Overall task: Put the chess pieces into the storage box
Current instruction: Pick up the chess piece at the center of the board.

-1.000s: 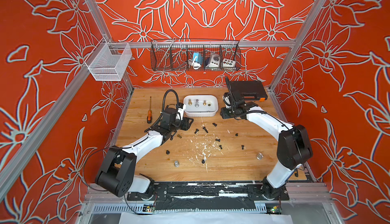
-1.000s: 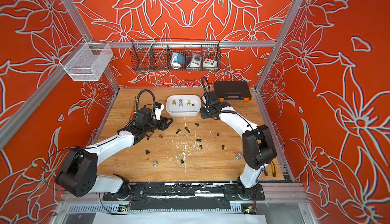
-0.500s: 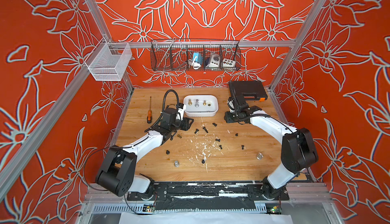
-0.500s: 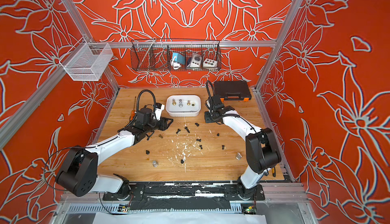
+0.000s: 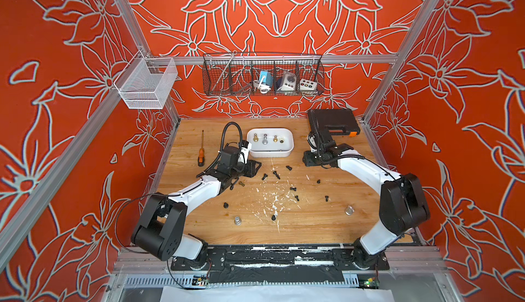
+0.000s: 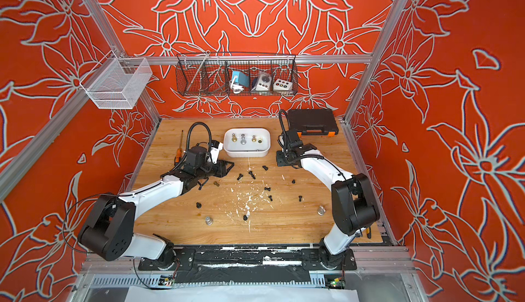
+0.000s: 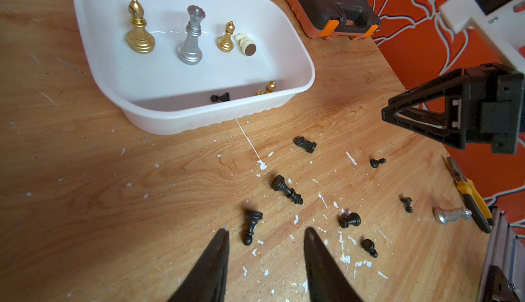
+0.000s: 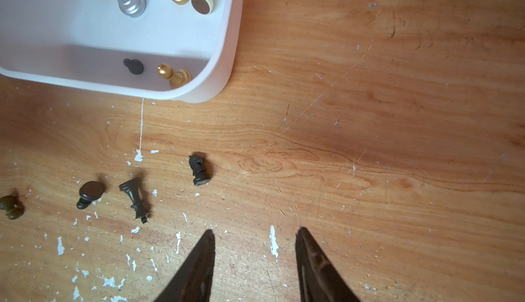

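1. Orange-handled screwdriver lies on the wooden table at the far left, close to the wall.
2. Next comes the left gripper, just left of the box. Its fingers are spread, with nothing between them. A black piece lies on its side just ahead of the gap and, as far as the left wrist view shows, touches neither finger.
3. Beside the left arm lies a small brass piece, and a silver piece sits nearer the front edge.
4. At the back centre, between the two grippers, rests the white storage box.
   - A gold bishop, a silver queen and a small gold piece stand inside it.
   - A cream knight lies toppled just beside the small gold piece.
   - A black pawn and a gold pawn lie by the box's near wall.
5. Loose chess pieces, nearly all black, are scattered over the white-flecked wood in front of the box. Among them a black knight and a taller black piece lie on their sides.
6. To the right of the box is the right gripper, over bare wood. Its fingers are held apart and empty, and the black knight is the nearest piece.
7. Near the right arm a second silver piece stands upright.
8. At the far right, a black case fills the back corner and yellow-handled pliers lie along the table's edge.
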Tool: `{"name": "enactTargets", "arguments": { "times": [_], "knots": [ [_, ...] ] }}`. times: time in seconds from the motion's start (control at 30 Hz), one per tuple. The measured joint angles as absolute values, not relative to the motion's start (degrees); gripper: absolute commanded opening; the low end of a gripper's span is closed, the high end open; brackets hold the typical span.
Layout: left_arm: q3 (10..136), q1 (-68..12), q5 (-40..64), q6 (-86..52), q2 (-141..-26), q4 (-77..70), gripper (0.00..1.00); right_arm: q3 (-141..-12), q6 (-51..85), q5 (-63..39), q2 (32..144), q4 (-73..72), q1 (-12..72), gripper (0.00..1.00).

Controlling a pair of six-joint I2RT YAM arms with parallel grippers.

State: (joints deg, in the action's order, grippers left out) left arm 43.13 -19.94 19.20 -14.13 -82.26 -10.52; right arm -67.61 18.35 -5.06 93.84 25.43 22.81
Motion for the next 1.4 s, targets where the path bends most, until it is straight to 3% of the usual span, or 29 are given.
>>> {"name": "enactTargets", "arguments": {
  "times": [1.4],
  "knots": [
    [50.94,-28.03,12.67,-7.49,-98.3,-4.54,0.47,-62.83,20.18,-5.06,91.64,24.77,21.69,0.49]
  ]
}}
